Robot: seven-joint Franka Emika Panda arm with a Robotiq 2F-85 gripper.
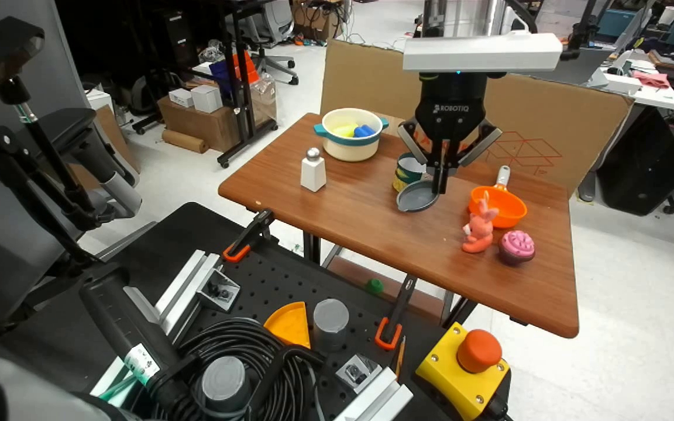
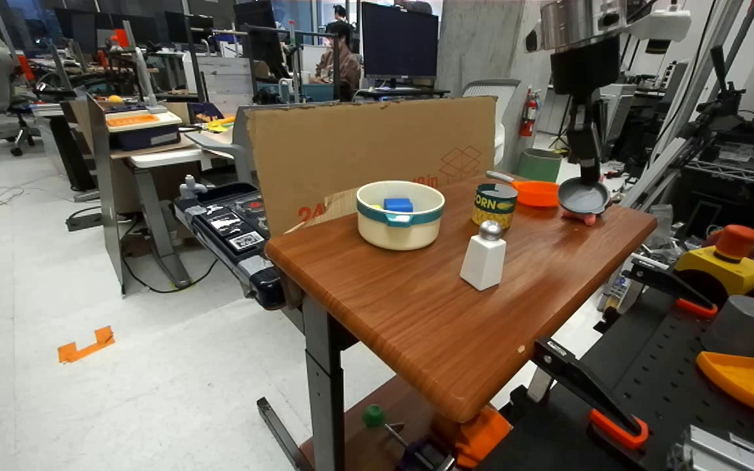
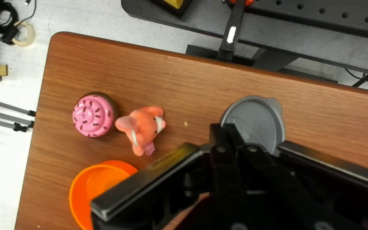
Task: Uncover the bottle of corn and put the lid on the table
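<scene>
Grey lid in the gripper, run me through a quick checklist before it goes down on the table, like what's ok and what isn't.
Grip on the grey lid: ok, the gripper is shut on its rim.
Corn can uncovered: ok, the lid is apart from it in an exterior view.
Corn can upright: ok, it stands on the table.
Lid level for setting down: not ok, it looks tilted in an exterior view.
Toy rabbit out of the way: seems ok, there is a gap between it and the lid in the wrist view.
Height left under the lid: not ok yet, it is still held clear of the table.
</scene>
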